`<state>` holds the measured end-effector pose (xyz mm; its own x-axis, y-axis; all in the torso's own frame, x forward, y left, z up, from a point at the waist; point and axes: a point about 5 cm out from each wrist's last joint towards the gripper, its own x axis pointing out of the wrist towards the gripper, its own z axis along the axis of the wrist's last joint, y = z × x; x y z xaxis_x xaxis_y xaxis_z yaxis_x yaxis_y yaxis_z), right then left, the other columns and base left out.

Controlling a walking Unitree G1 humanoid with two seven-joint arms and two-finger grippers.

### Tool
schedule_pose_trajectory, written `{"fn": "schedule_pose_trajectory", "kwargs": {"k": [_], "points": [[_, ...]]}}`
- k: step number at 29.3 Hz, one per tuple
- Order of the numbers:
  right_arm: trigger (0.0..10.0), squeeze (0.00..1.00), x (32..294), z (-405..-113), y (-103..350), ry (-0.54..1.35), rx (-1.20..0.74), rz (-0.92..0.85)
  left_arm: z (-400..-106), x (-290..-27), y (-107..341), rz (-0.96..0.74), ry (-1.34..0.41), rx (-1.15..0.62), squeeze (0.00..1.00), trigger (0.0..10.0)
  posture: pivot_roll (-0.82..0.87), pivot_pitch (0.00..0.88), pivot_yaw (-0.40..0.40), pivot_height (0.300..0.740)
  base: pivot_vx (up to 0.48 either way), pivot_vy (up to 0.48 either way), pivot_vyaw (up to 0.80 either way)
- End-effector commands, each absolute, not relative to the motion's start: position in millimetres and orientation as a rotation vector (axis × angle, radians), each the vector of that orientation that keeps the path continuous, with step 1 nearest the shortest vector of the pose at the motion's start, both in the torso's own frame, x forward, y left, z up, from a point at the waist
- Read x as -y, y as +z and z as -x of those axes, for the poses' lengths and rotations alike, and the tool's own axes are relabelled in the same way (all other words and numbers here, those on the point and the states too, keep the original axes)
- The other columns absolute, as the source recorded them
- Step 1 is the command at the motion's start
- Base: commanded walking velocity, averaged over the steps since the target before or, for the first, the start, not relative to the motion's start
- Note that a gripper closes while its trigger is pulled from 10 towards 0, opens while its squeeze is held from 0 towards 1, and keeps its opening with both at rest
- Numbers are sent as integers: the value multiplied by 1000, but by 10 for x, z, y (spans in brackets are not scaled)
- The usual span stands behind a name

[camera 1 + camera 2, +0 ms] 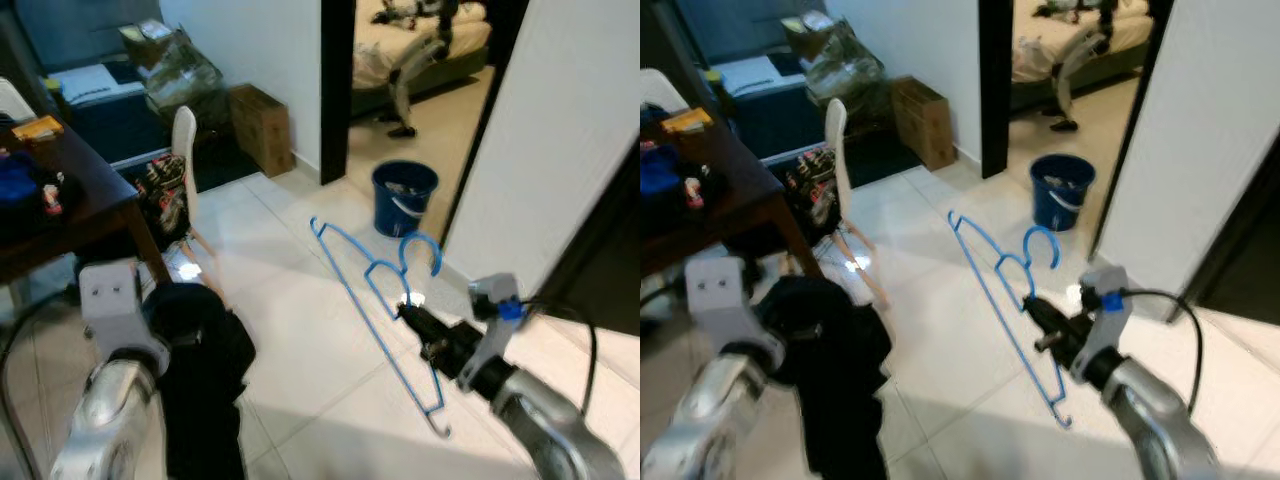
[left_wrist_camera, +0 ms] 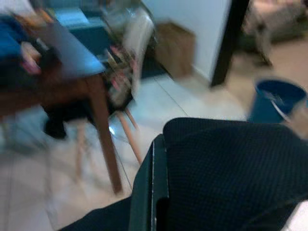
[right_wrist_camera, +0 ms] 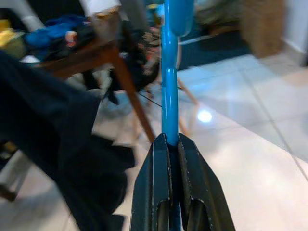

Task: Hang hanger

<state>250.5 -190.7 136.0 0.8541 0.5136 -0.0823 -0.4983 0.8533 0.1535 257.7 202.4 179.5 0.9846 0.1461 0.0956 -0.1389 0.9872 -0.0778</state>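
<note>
A blue wire hanger is held in the air over the tiled floor, with its hook pointing towards the right. My right gripper is shut on one of its thin bars; in the right wrist view the blue bar runs straight out from between the closed fingers. A black garment hangs bunched from my left gripper, draping down at the lower left. In the left wrist view the dark cloth lies over the fingers, beside one black finger.
A dark wooden table with clutter stands at the left, a white chair beside it. A blue bucket sits by the open doorway to a bedroom. A cardboard box leans on the wall. A white panel stands at right.
</note>
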Motion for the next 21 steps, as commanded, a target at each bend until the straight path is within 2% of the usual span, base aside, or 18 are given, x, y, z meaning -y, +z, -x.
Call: {"fn": "schedule_pose_trajectory", "kwargs": {"k": [1,10,15,16,19,21], "points": [[10000,0,1830,-2501,1366,568,-106,-137,-2543,-2175,1888,40,201,134,0,10000,-59,43,42,740,480,0,712],[10000,0,1849,-2513,1361,547,-93,-171,-2641,-2240,2381,0,187,290,0,10000,-60,32,48,740,480,0,676],[10000,0,1847,-2522,1358,541,-92,-182,-2702,-2272,2644,3,178,366,0,10000,-61,30,57,740,480,0,0],[10000,0,1845,-2524,1357,537,-92,-187,-2728,-2315,2819,1,178,419,0,10000,-59,31,61,740,480,0,0],[10000,0,1845,-2524,1357,537,-92,-187,-2728,-2315,2819,1,178,419,0,10000,-59,31,61,740,480,0,0],[10000,0,1841,-2530,1355,534,-92,-194,-2769,-2400,3135,-10,182,515,0,10000,-59,28,59,740,480,0,0]]}}
